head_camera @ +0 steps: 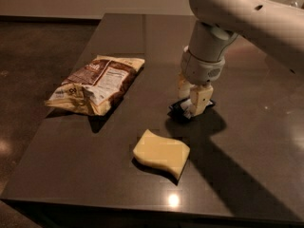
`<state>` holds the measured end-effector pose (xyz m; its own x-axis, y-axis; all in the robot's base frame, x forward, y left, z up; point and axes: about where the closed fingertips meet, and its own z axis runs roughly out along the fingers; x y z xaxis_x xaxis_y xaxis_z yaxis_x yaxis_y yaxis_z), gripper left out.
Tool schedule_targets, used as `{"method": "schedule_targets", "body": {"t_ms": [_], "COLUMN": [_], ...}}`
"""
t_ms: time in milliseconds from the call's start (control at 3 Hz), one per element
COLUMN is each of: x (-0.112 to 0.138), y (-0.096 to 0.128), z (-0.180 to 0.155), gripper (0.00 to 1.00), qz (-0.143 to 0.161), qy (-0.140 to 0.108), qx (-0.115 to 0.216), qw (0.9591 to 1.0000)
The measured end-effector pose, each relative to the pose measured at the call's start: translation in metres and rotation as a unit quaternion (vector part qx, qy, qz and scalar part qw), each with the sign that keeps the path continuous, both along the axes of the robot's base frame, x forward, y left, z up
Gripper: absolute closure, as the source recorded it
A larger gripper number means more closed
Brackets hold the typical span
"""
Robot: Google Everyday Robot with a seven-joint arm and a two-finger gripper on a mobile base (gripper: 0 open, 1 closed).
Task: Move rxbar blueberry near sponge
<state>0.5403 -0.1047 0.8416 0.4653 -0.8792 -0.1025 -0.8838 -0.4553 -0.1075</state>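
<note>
The rxbar blueberry is a small dark bar, mostly hidden by the fingers, held low at the middle of the dark table. My gripper points down from the arm and is shut on it. The sponge, a pale yellow wavy-edged block, lies flat on the table in front of and slightly left of the bar, with a small gap between them. I cannot tell whether the bar touches the table.
A large brown-and-cream chip bag lies on the left side of the table. My arm's bulky white links fill the upper right. The table's front edge runs just in front of the sponge.
</note>
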Motion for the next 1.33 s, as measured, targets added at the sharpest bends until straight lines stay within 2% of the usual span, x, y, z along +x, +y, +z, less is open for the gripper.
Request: {"method": "schedule_targets", "body": {"t_ms": [333,667,1333], "x": [-0.024,-0.042,-0.042], "y": [0.010,0.021,0.023], "z": [0.000,0.002,0.001], "gripper": [0.85,0.61,0.14], "qz": [0.029,0.053,0.055], "qy": [0.008,0.017,0.016], "qx": [0.005,0.010,0.010], "qw": [0.9995,0.9984,0.9983]}}
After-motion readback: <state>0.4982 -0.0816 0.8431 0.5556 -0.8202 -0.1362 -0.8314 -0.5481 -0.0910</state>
